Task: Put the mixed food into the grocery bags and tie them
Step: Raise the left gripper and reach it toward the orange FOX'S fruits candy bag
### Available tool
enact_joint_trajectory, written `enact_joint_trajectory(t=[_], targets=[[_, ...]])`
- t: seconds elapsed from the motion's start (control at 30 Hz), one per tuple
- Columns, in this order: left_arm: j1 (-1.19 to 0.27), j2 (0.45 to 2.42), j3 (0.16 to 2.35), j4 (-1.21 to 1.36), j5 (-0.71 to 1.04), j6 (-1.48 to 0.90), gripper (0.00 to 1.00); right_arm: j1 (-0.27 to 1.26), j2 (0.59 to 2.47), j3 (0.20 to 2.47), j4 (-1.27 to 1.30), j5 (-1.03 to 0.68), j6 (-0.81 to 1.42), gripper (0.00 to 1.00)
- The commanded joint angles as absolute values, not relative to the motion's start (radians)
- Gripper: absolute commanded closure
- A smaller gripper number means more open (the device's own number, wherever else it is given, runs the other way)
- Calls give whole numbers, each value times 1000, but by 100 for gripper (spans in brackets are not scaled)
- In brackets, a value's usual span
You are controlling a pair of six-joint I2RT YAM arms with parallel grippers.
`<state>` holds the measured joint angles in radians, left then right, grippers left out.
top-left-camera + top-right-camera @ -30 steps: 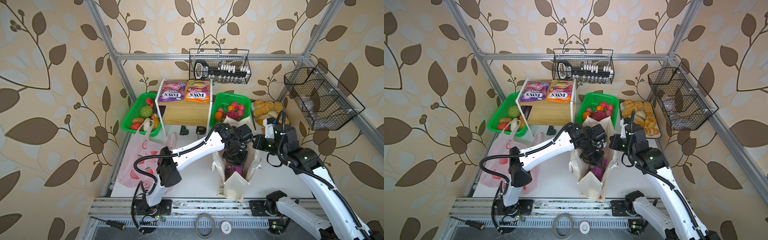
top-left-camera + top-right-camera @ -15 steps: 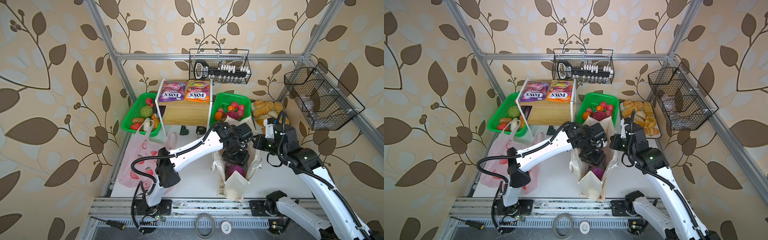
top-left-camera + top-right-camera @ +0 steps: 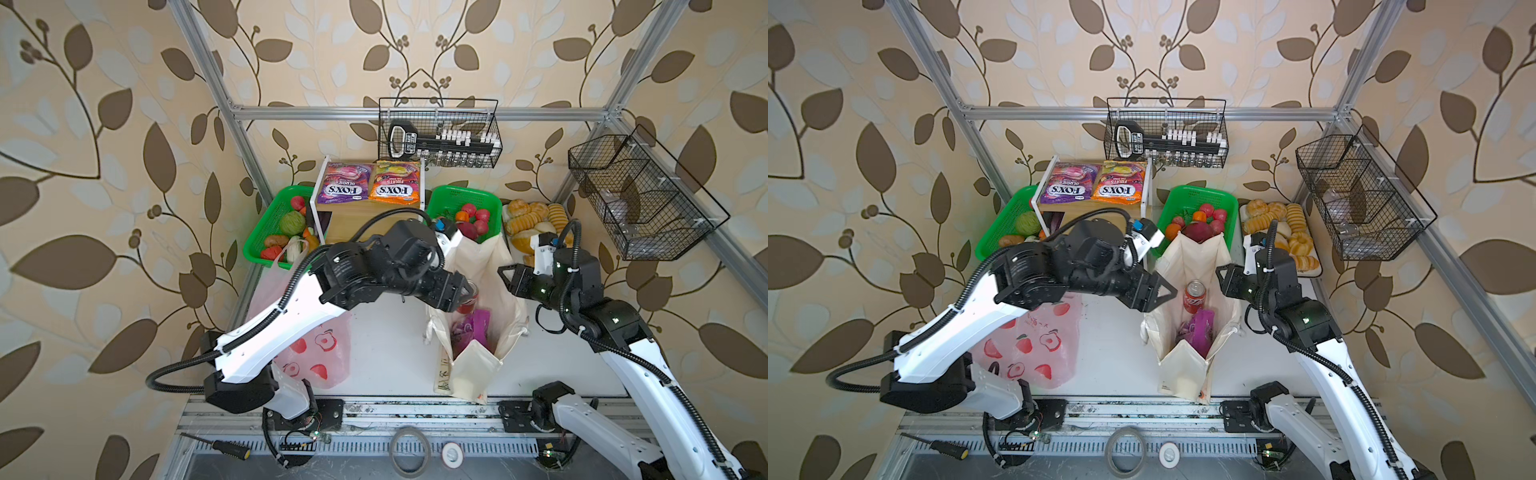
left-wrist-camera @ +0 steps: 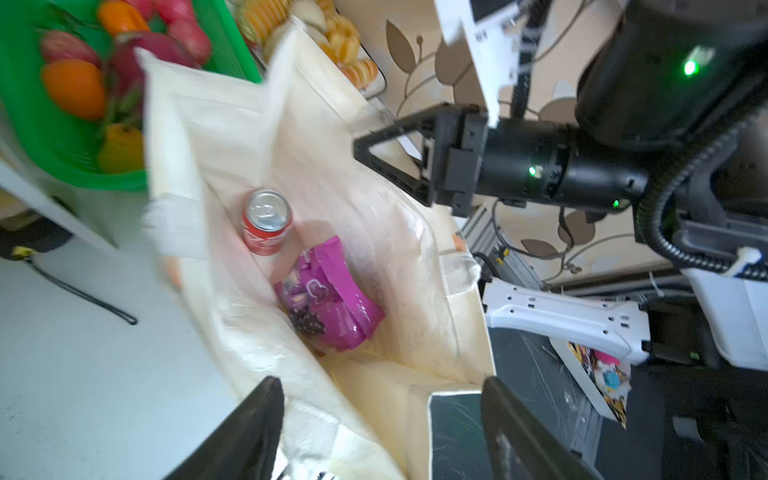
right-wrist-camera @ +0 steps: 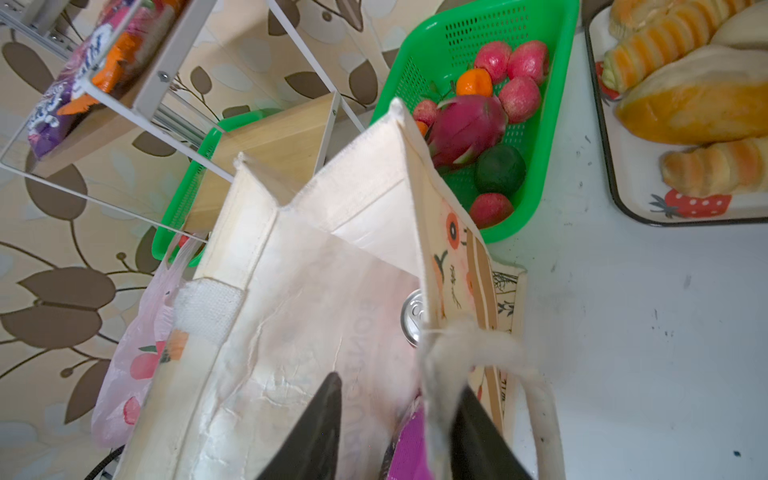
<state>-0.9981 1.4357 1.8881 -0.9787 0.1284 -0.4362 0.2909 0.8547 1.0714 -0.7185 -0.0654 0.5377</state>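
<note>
The cola can (image 3: 1195, 296) stands inside the canvas tote (image 3: 1188, 255), beside the magenta packet (image 3: 1199, 329). With the left gripper (image 3: 1162, 297) wide open and empty above the tote's rim and the right gripper (image 5: 399, 386) parted loosely astride that rim, the unheld tote could slump shut.

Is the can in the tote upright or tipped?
Upright: the can stands in the tote, silver lid facing up.

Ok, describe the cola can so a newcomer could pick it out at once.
Find the cream canvas tote standing open mid-table, in front of the green basket next to the bread tray. Inside, at the end nearer that basket, the cola can stands upright. Unlike the flat magenta packet beside it, it is a red cylinder with a silver top.
</note>
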Motion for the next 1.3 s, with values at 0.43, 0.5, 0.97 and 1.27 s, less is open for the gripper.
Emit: enact_joint_trajectory(t=[0.43,0.5,0.97,1.27], targets=[[-353,1503,1990,-811,422,-487,34,227,789,1155,-666,-137,488,30],[-315,1547,2035,-813,423,-507,36,224,773,1161,-646,-150,489,29],[-268,1555,1874,-667,267,-680,48,222,723,1156,-610,-166,521,29],[-268,1551,1776,-524,311,-762,55,222,703,1136,-603,-170,536,29]])
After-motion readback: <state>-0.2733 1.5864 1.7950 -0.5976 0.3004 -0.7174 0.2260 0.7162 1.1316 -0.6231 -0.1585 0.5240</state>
